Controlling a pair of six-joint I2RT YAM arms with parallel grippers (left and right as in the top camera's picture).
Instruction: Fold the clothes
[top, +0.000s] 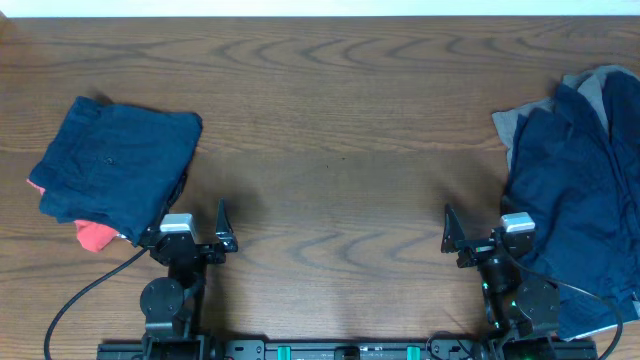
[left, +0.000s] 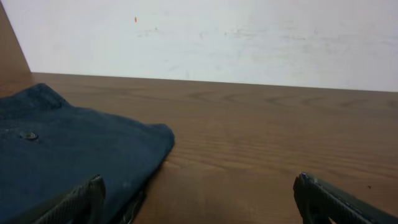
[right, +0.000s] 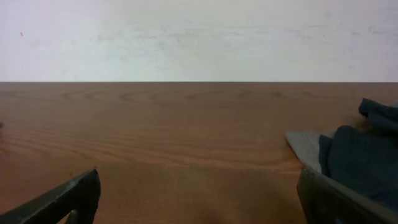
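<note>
Folded navy shorts (top: 115, 160) lie at the left of the table on a coral-red piece (top: 93, 235); the shorts also show in the left wrist view (left: 68, 149), button visible. A loose pile of navy garments (top: 575, 190) with a grey garment (top: 520, 122) under it lies at the right; both show in the right wrist view (right: 367, 152). My left gripper (top: 190, 235) (left: 199, 193) is open and empty, just right of the folded shorts. My right gripper (top: 480, 237) is open and empty beside the pile's left edge (right: 199, 193).
The wooden table (top: 330, 140) runs to a white wall at the back. Black cables (top: 70, 300) trail from the grippers' wrists toward the front edge. The right arm's wrist is over the loose pile's lower edge.
</note>
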